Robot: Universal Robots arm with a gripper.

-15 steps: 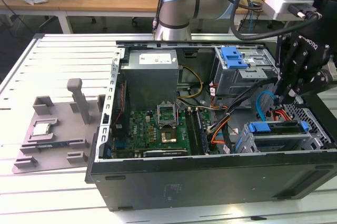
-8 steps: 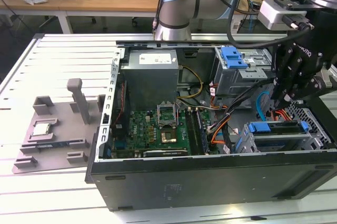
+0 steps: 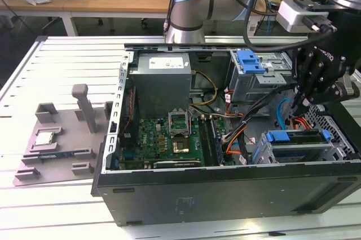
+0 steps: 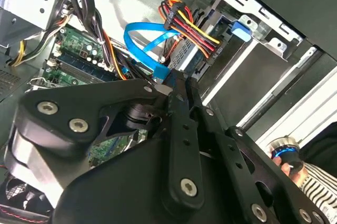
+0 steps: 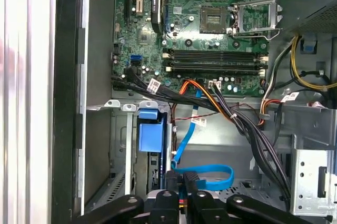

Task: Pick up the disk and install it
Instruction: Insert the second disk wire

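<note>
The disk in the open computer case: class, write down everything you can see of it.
The disk sits in the drive cage at the case's front corner, on the exterior view's right. It looks like a flat silver metal slab edged by a blue plastic carrier with a blue tab on top, standing on edge in the metal bay. In the first wrist view its blue carrier stands beside the blue data cable. The gripper hangs just above it; contact cannot be told.

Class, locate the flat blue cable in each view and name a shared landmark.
Exterior view: blue cable hangs inside the case, toward the exterior view's right.
First wrist view: cable looped on the case floor.
Second wrist view: cable arcs beside red-yellow wires.
Shared landmark: green motherboard.
</note>
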